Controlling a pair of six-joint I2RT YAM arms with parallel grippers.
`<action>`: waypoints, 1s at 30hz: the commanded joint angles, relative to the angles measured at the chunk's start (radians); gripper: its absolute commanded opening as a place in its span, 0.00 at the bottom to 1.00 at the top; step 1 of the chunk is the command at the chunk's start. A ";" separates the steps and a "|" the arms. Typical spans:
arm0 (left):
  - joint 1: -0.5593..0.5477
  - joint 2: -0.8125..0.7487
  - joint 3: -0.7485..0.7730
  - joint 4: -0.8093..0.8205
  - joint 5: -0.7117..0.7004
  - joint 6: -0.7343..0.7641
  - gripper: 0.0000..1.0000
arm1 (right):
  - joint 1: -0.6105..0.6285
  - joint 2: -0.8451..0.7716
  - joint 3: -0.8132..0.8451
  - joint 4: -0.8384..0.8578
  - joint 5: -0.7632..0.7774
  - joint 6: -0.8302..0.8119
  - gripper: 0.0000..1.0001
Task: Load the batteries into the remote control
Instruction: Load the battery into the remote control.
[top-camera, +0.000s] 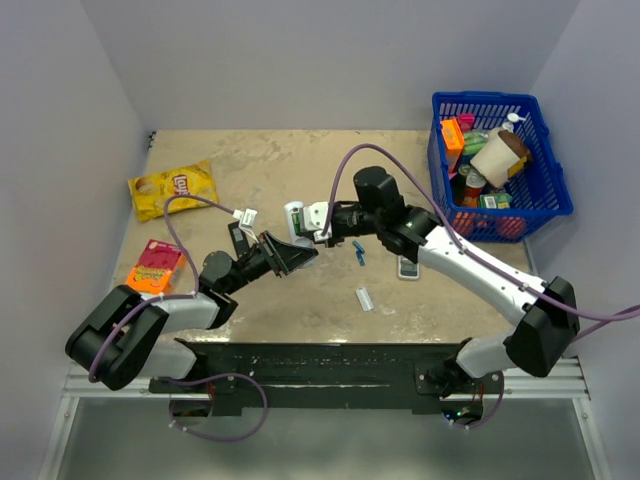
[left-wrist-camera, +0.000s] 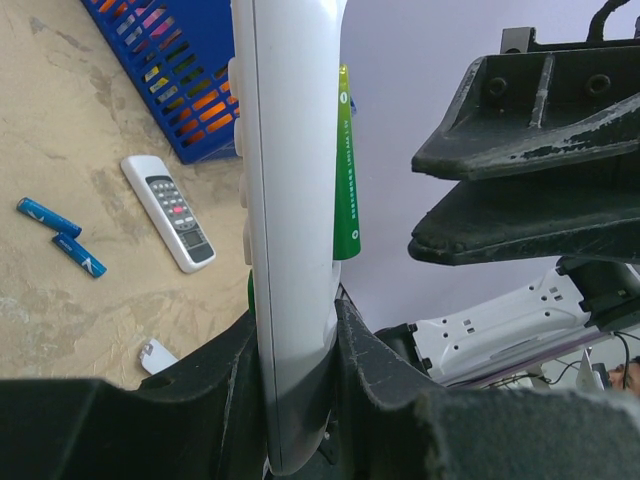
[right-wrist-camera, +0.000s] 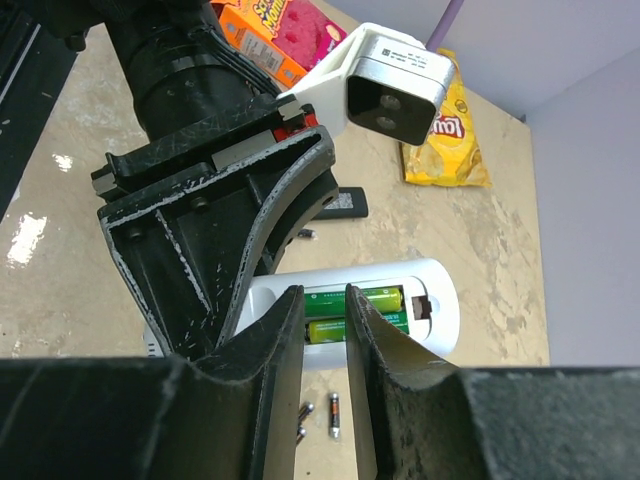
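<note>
Remote control (left-wrist-camera: 290, 200): slim white bar, clamped at one end between the closed fingers of the left gripper (left-wrist-camera: 295, 335) and sticking out past them. From above it sits mid-table (top-camera: 295, 215), between the two arms, and looks held off the table (top-camera: 450, 300) rather than lying on it.

Right wrist view: back cover off, bay facing that camera. Batteries (right-wrist-camera: 378, 298): two green cells side by side in the bay. Left wrist view: one green cell shows edge-on along the remote's side. Whether it is fully seated, cannot tell.

Right gripper (right-wrist-camera: 323, 300): hangs just over the bay, jaws a narrow gap apart, nothing between them. The cells show through the gap. Left wrist view puts its fingers (left-wrist-camera: 520, 170) close beside the green cell, with a sliver of wall between.

Rest of the table:
- grey-white remote with dark buttons (left-wrist-camera: 168, 212), flat on the table, near the blue basket (top-camera: 500, 165)
- two blue cells (left-wrist-camera: 60, 232) just beside each other, left of that remote in the left wrist view
- small white cover piece (top-camera: 365, 298) toward the near edge
- black remote (right-wrist-camera: 345, 203) and a few dark cells (right-wrist-camera: 333, 413) on the table by the left arm
- yellow crisp bag (top-camera: 172, 188) at far left, orange-pink box (top-camera: 155, 265) nearer the left arm
</note>
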 joint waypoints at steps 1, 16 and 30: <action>0.005 -0.010 0.023 0.277 -0.005 0.000 0.00 | 0.013 0.015 -0.002 0.037 0.016 -0.017 0.26; 0.006 -0.016 0.026 0.298 0.011 0.007 0.00 | 0.019 0.056 -0.025 0.051 0.091 -0.071 0.24; -0.003 -0.034 0.051 0.315 0.049 0.049 0.00 | 0.019 0.093 -0.094 0.149 0.257 -0.138 0.16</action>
